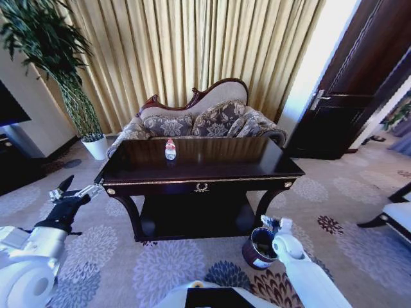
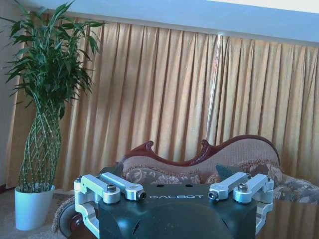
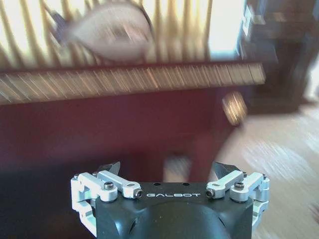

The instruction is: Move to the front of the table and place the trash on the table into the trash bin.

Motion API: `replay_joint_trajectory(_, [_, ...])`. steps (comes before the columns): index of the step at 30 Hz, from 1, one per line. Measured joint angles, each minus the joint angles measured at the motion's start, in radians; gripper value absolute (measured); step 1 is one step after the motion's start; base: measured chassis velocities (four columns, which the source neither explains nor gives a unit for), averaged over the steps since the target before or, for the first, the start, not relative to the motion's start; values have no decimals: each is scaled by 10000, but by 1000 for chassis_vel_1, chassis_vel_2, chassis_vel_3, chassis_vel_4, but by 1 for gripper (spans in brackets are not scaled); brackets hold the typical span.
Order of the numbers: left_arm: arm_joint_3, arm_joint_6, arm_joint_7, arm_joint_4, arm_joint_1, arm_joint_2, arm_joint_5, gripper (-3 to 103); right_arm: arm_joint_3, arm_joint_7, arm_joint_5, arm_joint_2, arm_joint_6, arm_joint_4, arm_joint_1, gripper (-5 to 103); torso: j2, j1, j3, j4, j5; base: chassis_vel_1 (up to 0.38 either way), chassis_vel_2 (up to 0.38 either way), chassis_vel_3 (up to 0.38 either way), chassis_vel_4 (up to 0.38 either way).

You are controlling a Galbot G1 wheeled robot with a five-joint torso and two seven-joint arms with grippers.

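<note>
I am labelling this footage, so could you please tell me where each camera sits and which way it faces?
Head view: high on the robot, facing forward and down at the table, bottle, trash bin; both arms show, left gripper, right gripper.
Left wrist view: behind the open left gripper, facing sofa, curtains, potted plant.
Right wrist view: behind the open right gripper, low, facing the table's front edge.
Shared: head and left wrist views both show sofa and plant.
</note>
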Motion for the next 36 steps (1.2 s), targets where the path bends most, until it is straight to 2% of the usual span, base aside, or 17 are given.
replay_joint_trajectory(1, [0, 0, 0, 0, 0, 0, 0, 100, 0, 0, 0, 0, 0, 0, 0, 100, 0, 0, 0, 0, 0, 0, 0, 0, 0])
replay_joint_trajectory(4, [-3, -65, 11, 0, 16, 24, -7, 100, -67, -7, 281, -288, -144, 2222, -546, 100, 0, 1, 0, 3, 0, 0, 0, 0, 0])
replay_joint_trajectory(6, [-3, -71, 13, 0, 16, 26, -7, 100, -91, -6, 372, -362, -159, 2582, -660, 100, 0, 0, 0, 3, 1, 0, 0, 0, 0])
replay_joint_trajectory(8, [9, -76, 15, 0, 16, 34, -7, 100, -153, 10, 647, -737, -150, 3746, -1132, 100, 0, 0, 0, 3, 1, 0, 0, 0, 0])
replay_joint_trajectory(15, [30, -76, 55, 0, -8, 40, 3, 100, 82, 41, 697, -1063, -23, 5398, -1927, 100, 0, 0, 0, 2, 2, 0, 0, 0, 0])
replay_joint_trajectory(20, [7, -76, 86, 0, -20, 17, 22, 100, -33, 20, 644, -1080, -32, 5977, -2258, 100, 0, 0, 0, 2, 1, 0, 0, 0, 0])
replay_joint_trajectory(36, [26, -69, 147, 0, 86, 69, 35, 100, 384, 8, 590, -1172, -52, 6085, -2565, 100, 0, 0, 0, 2, 3, 0, 0, 0, 0])
